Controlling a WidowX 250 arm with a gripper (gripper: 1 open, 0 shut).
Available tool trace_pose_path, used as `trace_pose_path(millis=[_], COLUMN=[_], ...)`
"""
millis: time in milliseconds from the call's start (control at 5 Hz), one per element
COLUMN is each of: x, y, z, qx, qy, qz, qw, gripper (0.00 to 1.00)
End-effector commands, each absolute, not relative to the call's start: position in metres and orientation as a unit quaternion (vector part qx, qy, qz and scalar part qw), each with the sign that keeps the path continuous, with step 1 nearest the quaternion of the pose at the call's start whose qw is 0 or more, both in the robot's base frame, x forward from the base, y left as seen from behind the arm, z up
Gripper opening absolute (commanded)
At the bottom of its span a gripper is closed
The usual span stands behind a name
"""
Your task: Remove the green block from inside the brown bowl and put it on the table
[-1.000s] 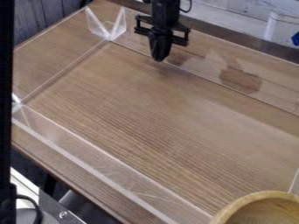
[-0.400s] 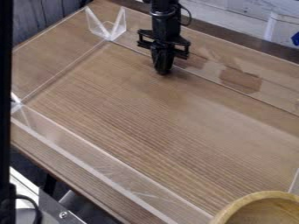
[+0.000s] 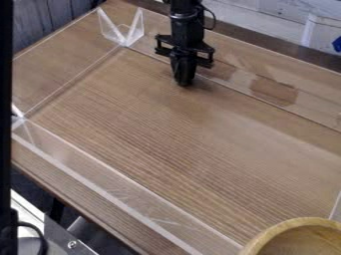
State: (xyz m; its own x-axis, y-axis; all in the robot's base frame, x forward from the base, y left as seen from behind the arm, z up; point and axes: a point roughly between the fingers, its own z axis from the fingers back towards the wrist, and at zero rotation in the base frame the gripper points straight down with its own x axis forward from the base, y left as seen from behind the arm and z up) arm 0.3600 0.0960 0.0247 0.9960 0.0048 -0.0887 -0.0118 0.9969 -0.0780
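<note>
- Overhead, one black gripper [image 3: 186, 79] points straight down near the far end of the table [image 3: 160, 139], its tip at or just above the wood; whether it touches cannot be told.
- Its fingers are drawn together into one narrow dark point, with no gap showing between them and nothing visible in their grip.
- One brown bowl [image 3: 296, 238] shows, cut off by the bottom right corner of the view, so only part of its thick pale rim and a slice of its inside can be seen.
- That bowl sits well apart from the gripper, at the opposite end of the table.
- No green block can be made out anywhere; most of the bowl's inside lies out of view, so whether it is in there cannot be told.
- One table fills the view, brown wood grain throughout, edged by low clear plastic walls [image 3: 64, 92].
- One darker patch [image 3: 274, 90] marks the wood to the right of the gripper.
</note>
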Motion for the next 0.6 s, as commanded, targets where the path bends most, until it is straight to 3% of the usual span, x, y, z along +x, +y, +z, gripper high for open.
trace_pose_path(millis=[0,400], x=[0.3722,0.3723], y=[0.1031,0.1045], z=[0.0631,0.0633], qx=[-0.03,-0.03], qy=[-0.014,-0.016], qz=[-0.005,-0.008], qw=[0.999,0.999], gripper=[0.0,0.0])
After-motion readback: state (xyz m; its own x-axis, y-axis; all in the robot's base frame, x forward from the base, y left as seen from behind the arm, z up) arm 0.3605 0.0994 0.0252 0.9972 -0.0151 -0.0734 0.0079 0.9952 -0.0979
